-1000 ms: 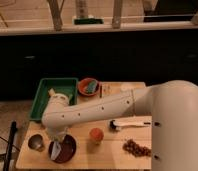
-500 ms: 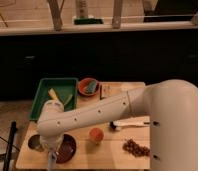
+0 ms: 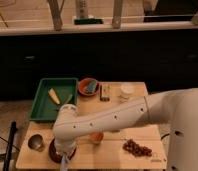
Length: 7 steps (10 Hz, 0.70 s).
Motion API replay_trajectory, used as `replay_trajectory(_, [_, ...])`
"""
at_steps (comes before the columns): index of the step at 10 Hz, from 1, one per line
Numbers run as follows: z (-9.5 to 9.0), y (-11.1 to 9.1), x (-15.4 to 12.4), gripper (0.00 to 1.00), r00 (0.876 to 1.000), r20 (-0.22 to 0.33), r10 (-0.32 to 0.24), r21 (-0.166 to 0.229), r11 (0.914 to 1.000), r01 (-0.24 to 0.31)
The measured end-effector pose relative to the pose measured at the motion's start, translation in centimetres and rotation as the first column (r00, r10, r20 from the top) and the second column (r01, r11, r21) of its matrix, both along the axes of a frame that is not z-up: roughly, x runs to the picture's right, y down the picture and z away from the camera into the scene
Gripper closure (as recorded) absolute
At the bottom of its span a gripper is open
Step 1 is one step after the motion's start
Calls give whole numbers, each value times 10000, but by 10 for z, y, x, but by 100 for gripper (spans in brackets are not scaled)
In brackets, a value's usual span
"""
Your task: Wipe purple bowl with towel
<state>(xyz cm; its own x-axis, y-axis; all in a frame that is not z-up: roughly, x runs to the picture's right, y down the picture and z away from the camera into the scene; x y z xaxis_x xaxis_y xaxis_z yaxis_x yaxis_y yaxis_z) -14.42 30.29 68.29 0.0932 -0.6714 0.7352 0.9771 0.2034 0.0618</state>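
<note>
The purple bowl [image 3: 53,151] sits at the table's front left corner, with only its dark left side and a bit of its right rim showing from under my arm. My gripper [image 3: 65,161] hangs over the bowl's right part, at the end of the white arm that reaches in from the right. A small pale bluish strip, the towel [image 3: 66,164], pokes out below the gripper, which is shut on it, right at the bowl's front edge. The wrist hides most of the bowl's inside.
A small metal cup [image 3: 35,142] stands just left of the bowl. A green tray [image 3: 42,100] holding yellow items lies at the back left, with an orange-red bowl [image 3: 88,86] and a white cup [image 3: 127,91] beside it. An orange object [image 3: 96,137] and a brown cluster [image 3: 137,147] lie to the right.
My arm has swung lower and further over the bowl, covering more of it. The white-handled brush seen earlier in front of the arm is now hidden.
</note>
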Motion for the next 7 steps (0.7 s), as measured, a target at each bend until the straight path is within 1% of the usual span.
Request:
replay_trajectory(1, [5, -4, 4, 100, 9997, -181, 144, 58, 9999, -143])
replay_trajectory(2, [11, -13, 4, 100, 9992, -285, 270, 184, 9995, -265])
replay_trajectory(3, [17, -24, -1, 100, 9990, -295, 345, 362, 9988, -334])
replay_trajectory(5, [19, -37, -17, 100, 9996, -112, 243, 594, 9980, -236])
replay_trajectory(6, [16, -42, -35, 100, 9998, 170, 81, 726, 9973, -93])
replay_trajectory(7, [14, -43, -43, 100, 9995, 327, -23, 785, 9969, -3])
